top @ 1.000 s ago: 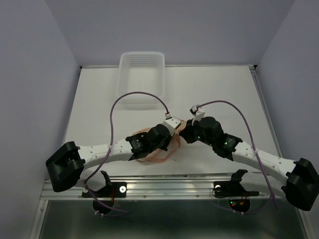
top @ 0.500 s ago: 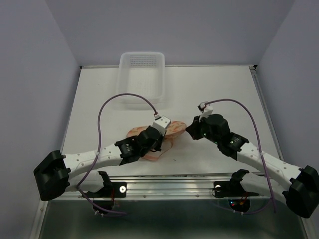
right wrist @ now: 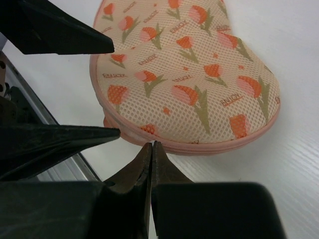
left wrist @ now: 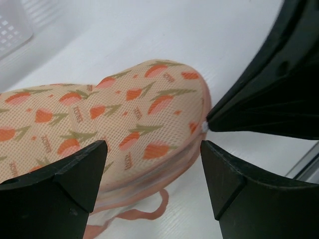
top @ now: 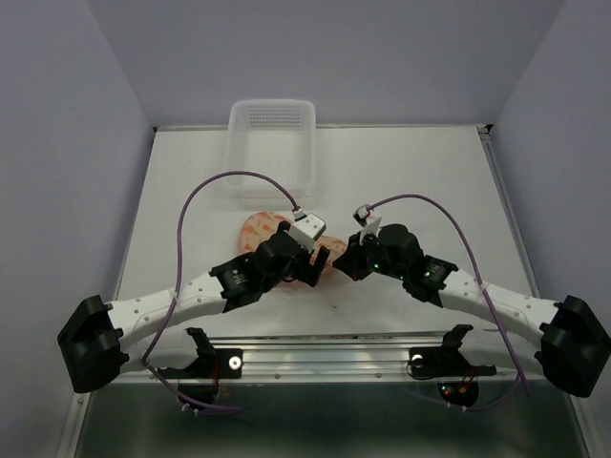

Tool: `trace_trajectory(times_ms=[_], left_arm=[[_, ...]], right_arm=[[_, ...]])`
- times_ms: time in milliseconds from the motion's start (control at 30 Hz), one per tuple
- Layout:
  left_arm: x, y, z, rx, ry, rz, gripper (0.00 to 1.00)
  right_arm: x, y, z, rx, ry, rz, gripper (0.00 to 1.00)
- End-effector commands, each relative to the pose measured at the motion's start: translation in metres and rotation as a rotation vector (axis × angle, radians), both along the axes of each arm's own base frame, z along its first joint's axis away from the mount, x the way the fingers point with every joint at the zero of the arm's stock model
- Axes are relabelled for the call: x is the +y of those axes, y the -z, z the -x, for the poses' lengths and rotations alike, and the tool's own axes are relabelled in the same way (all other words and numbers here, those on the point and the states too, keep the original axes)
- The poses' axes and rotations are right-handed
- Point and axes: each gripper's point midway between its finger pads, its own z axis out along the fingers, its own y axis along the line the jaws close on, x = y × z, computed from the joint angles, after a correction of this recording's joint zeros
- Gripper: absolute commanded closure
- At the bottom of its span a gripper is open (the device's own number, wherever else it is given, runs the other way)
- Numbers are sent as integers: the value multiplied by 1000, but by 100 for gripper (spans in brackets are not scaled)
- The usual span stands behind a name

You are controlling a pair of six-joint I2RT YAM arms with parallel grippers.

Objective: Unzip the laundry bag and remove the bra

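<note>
- right gripper (right wrist: 152,145): jaws pressed together with no gap showing. The tips sit right on the pink zipper trim at the nearest end of the laundry bag (right wrist: 189,74). I can't tell if a zipper pull is actually pinched in there (the left wrist view shows a tiny pale speck at the tip, too small to call).
- left gripper (left wrist: 153,149): jaws spread wide, holding nothing. They hang over that same near lobe, one finger either side of it, and neither seems to touch the fabric.
- so both arms are at the same end of the bag, and the right one is the one in contact with it.
- the bag is held up off the table (top: 410,172) at its near end by the right gripper. Its long axis runs from the grippers away toward the far left, so most of the zipper edge is beyond the jaws, not under them.
- the trim I can see looks closed.
- bra: not visible as such, I'd guess it's inside. A peachy strap (left wrist: 149,215) pokes out under the near edge; can't say whose.
- white basket (top: 272,143) is at the far edge, well apart from the bag.
</note>
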Motion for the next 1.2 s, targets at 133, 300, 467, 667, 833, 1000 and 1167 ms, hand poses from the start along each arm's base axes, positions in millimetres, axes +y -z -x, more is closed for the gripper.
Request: trace_trajectory(times_ms=[133,300,467,667,833,1000,1167], left_arm=[[-29,-21,24,-56,194,68,15],[-36,-5,25,-28,216,22,29],[-42,4,25,-14,217,13,41],[-40,20,22,1,197,-32,53],[-43,28,26,22,209,-36,65],[-42,28,26,22,195,-26,96],[-38,22,30,22,194,1,100]], right_arm=[[28,-25,-1,-33,-44,-91,99],[26,-28,-3,-42,-35,-91,99],[25,-27,-3,-41,-27,-88,99],[22,-28,-3,-48,-21,-87,99],[21,-33,-5,-61,-6,-90,99],[15,-33,-9,-71,30,-77,99],[-8,-29,-22,-102,154,-15,99]])
